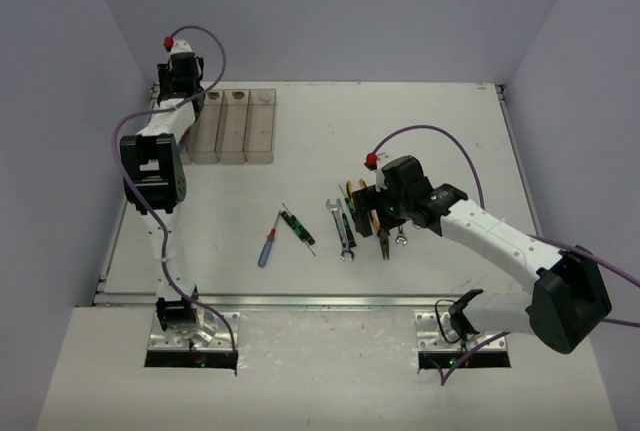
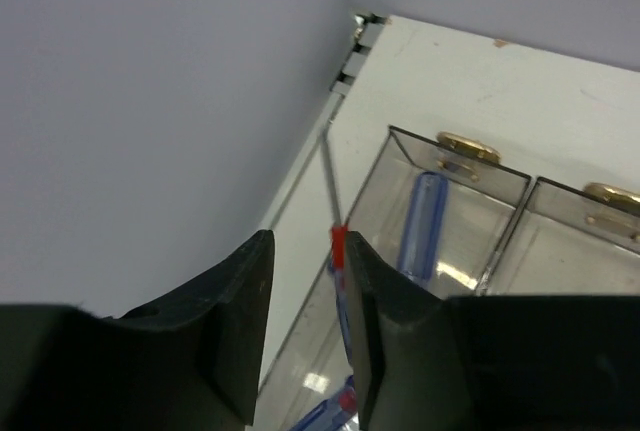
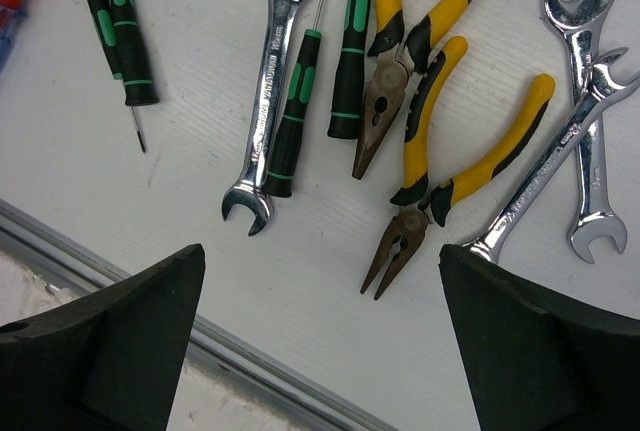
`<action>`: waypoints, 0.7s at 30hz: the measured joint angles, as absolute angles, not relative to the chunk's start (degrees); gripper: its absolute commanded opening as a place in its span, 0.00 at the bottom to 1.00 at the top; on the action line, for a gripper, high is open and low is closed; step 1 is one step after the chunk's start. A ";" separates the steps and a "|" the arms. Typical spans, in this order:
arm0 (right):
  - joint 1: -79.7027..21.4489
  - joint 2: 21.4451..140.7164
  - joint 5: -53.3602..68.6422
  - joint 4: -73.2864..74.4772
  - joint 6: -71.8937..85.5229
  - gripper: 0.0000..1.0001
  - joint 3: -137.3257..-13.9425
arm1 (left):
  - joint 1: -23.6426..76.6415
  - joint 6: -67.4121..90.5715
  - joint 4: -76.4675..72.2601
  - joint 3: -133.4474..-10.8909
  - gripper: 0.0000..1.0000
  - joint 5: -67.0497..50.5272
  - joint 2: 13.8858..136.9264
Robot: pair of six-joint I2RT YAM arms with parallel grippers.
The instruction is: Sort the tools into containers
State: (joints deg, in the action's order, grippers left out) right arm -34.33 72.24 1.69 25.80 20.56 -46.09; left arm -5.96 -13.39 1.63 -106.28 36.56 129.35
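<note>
Left wrist view: the left claw [image 2: 307,241] is parted narrowly over the leftmost container [image 2: 375,191], apparently so that the blue-handled screwdriver [image 2: 338,243], leant against one finger, is dropped in. In the right wrist view, the right claw [image 3: 320,251] is held wide above the pliers [image 3: 420,81] at centre frame, seemingly for picking.

The whole table [image 1: 430,131] is taken in from high above and behind the arm bases [image 1: 190,326] by the top external view, which is faced down and forward so that the row of containers [image 1: 232,126] is seen small and far off. The leftmost container [image 2: 385,196] of that row is viewed from very close and at a shallow slant by the left wrist camera. The tools [image 3: 385,101] lying well to the right of the containers, on their near side, are looked down on from close by the right wrist camera, and both patches are shared with the overhead view.
</note>
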 measured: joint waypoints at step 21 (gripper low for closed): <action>-34.33 72.95 1.05 25.79 20.58 0.99 -46.09 | 11.14 11.08 32.32 -111.12 1.00 32.65 106.40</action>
State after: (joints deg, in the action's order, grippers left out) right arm -34.33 72.95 1.05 25.79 20.58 -46.09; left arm 11.14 11.08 32.32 -111.12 32.65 106.40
